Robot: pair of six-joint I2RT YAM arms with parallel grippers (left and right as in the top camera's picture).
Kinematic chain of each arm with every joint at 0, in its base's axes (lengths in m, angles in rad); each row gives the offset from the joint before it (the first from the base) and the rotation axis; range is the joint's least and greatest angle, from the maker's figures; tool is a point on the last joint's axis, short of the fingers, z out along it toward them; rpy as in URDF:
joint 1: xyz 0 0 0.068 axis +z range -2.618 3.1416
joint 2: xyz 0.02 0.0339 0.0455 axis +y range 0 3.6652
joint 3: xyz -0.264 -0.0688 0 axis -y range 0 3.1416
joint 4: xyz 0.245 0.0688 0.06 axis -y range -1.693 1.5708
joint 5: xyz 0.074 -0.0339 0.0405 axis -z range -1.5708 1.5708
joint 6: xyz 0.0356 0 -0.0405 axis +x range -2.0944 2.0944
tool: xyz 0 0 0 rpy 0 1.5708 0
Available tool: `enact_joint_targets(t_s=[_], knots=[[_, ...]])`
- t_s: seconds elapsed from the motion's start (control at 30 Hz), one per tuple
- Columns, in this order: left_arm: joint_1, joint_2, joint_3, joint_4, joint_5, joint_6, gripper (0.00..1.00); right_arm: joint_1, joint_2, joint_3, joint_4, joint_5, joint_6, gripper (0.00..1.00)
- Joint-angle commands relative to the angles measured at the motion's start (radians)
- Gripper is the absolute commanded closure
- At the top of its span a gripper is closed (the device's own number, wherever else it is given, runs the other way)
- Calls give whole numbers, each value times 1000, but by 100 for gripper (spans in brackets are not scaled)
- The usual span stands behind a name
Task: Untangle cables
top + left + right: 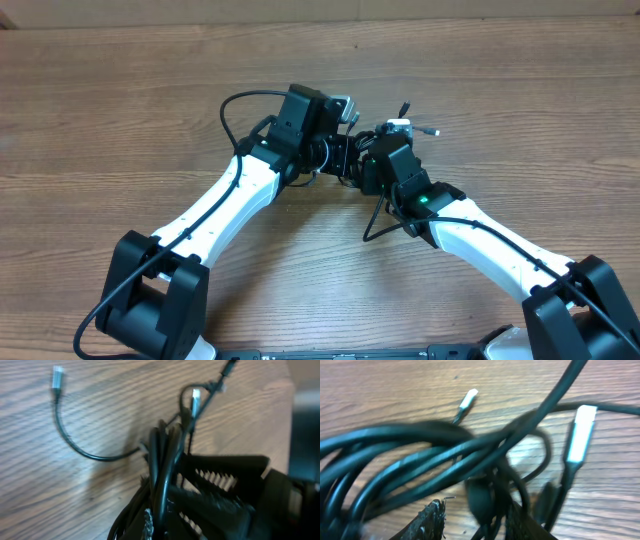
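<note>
Left fingers (148, 524): clenched on the cable bundle, mid-bench.
Right fingers (431, 519): part-way apart, strands running between them; grasping or not, cannot tell.
Cables (420, 445): black tangle bunched between both arms at the bench's middle.
Plug tips (437, 130): silver, straying from the knot towards the far edge.
Bench (120, 100): wood-grained.
</note>
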Motion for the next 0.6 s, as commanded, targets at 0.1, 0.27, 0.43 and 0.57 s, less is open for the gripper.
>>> enact_joint_targets(t_s=[0.1, 0.27, 0.43, 0.57], knots=[[-8, 0, -4, 6, 105, 14, 96, 1, 41, 10, 2, 98, 4, 60], [-7, -1, -4, 11, 108, 14, 96, 4, 100, 10, 2, 93, 5, 60], [-7, -1, -4, 20, 141, 14, 96, 1, 124, 10, 14, 93, 8, 92], [-5, -1, -4, 21, 134, 15, 96, 0, 117, 10, 32, 60, 9, 96]])
